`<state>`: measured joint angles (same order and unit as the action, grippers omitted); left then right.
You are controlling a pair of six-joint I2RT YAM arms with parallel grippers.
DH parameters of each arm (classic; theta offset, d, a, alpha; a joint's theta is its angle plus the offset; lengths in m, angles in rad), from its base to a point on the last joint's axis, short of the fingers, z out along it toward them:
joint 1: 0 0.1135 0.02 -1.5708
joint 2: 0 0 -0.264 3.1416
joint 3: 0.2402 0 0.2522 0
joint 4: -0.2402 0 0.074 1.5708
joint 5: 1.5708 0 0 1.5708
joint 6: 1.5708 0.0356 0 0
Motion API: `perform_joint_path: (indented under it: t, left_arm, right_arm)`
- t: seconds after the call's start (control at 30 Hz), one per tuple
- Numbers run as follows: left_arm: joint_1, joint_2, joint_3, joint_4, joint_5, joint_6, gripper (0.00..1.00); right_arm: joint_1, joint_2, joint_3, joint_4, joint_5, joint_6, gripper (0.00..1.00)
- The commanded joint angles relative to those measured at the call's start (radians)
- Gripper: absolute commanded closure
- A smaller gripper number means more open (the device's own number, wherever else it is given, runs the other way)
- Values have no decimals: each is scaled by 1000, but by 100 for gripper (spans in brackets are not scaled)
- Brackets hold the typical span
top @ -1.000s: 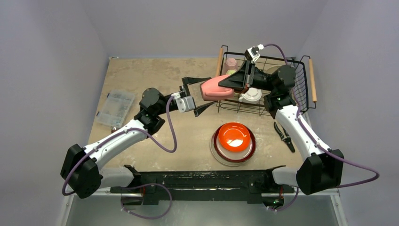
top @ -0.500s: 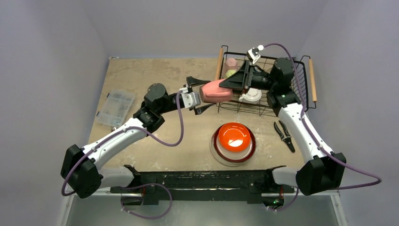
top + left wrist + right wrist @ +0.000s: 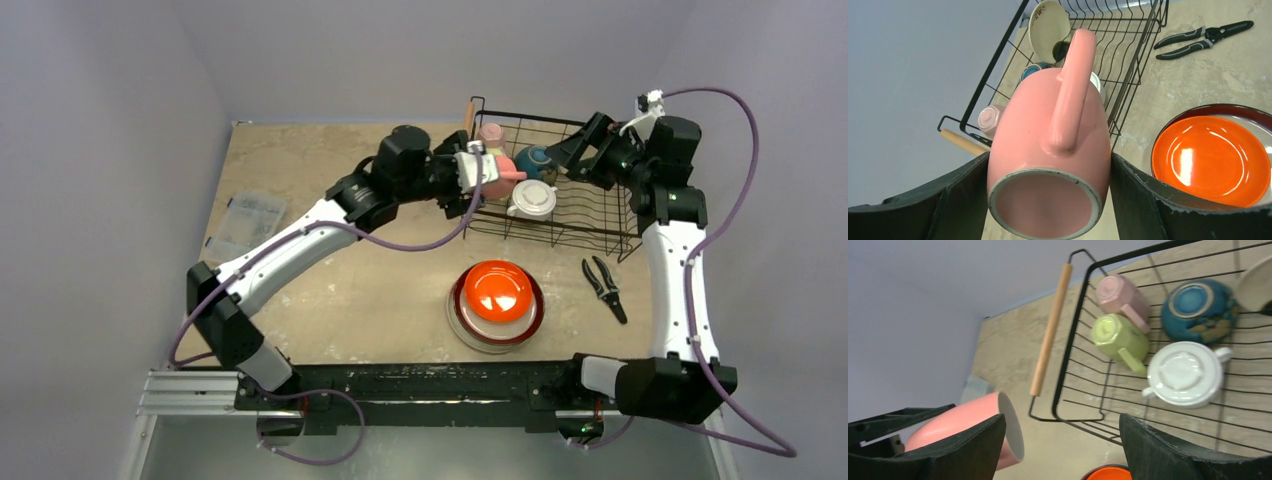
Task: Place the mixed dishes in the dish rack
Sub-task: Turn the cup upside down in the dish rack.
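Here, at the dish rack's (image 3: pixel 1050 330) left edge, the left gripper (image 3: pixel 487 170) clamps the salmon mug (image 3: pixel 1050 145) across its body, base toward the wrist camera and handle upward. Inside the rack, the pale pink mug (image 3: pixel 1120 292), yellow-green mug (image 3: pixel 1118 337), teal bowl (image 3: pixel 1198 310) and white mug (image 3: pixel 1183 372) sit upside down. Over the rack's far right side the right gripper (image 3: pixel 1062 426) hangs spread wide, empty. The red-orange plate (image 3: pixel 497 290) lies in front of the rack.

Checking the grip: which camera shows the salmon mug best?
The left wrist view: the salmon mug fills it, base and handle clear, clamped in the left gripper. The top view shows only a small pink patch by the rack edge; the right wrist view catches its rim, partly hidden.
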<state>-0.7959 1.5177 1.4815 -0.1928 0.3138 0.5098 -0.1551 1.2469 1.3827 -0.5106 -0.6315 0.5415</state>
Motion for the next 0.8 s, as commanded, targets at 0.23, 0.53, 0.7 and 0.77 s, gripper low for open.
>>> perform_joint_path:
  t: [0.23,0.53,0.7,0.77]
  left_arm:
    - [-95,554,828,-607,-254,158,100]
    - [-81,692,987,-717,-309,265,100]
    - [-75,747,1023,-760,-342,349,100]
    - [-74,753,1018,-757,-320,366,100]
  right_arm:
    - [8,-165,-108,-90,422,-171,12]
    - [8,-210,-240,-23,466,-127,10]
    - [8,-179,-255,-2,452,-133,4]
    - [8,-169,-266,9,422,-134,1]
